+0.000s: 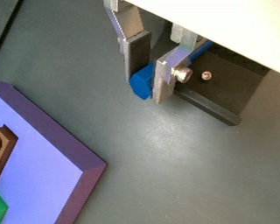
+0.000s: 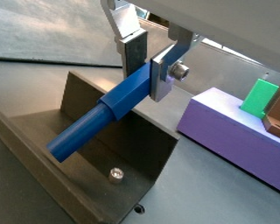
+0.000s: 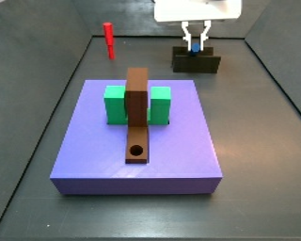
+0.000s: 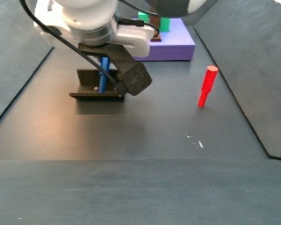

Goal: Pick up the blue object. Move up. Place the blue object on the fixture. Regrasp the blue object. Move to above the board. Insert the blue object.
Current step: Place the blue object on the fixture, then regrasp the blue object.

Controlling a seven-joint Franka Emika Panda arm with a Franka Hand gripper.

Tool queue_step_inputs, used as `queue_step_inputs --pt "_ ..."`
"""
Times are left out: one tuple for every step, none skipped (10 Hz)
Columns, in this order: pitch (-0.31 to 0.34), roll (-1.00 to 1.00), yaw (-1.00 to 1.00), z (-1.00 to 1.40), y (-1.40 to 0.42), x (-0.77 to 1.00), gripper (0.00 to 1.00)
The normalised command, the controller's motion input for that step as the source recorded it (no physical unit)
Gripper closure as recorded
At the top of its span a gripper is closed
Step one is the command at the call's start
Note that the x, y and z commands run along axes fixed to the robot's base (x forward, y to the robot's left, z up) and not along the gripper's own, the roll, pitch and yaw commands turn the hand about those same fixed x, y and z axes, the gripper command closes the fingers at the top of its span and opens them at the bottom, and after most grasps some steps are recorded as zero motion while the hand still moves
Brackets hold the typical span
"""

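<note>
clearly the gripper (image 2: 150,72) was clamped on the blue object (image 2: 101,115), which lay tilted against the fixture (image 2: 130,171). judged mid-placement: it already rested in the bracket, ready for release and regrasp.

Blue object (image 2: 108,114), a slender peg, leans tilted on the dark fixture (image 2: 101,175), clamped between the gripper (image 2: 146,68) fingers. Beyond the fixture, the brown board (image 3: 138,118) with its round hole lies flat.
</note>
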Motion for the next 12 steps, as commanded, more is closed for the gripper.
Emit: queue_step_inputs --pt "0.000 0.00 0.00 0.00 0.00 0.00 1.00" --pt "0.000 0.00 0.00 0.00 0.00 0.00 0.00" --pt "0.109 0.38 -0.07 0.57 0.00 0.09 0.00" --pt "0.000 0.39 -0.07 0.61 0.00 0.00 0.00" --pt "0.000 0.19 0.00 0.57 0.00 0.00 0.00" --pt "0.000 0.61 0.00 0.49 0.00 -0.03 0.00" --pt "0.000 0.94 0.04 0.55 -0.05 0.00 0.00" --pt "0.000 1.00 0.11 0.47 -0.09 0.00 0.00" --pt "0.000 1.00 0.19 0.36 -0.12 0.00 0.00" --pt "0.000 1.00 0.29 0.25 -0.13 0.00 0.00" --pt "0.000 1.00 0.35 0.17 -0.09 0.00 0.00" --pt "0.000 1.00 0.41 0.06 -0.05 0.02 0.00"
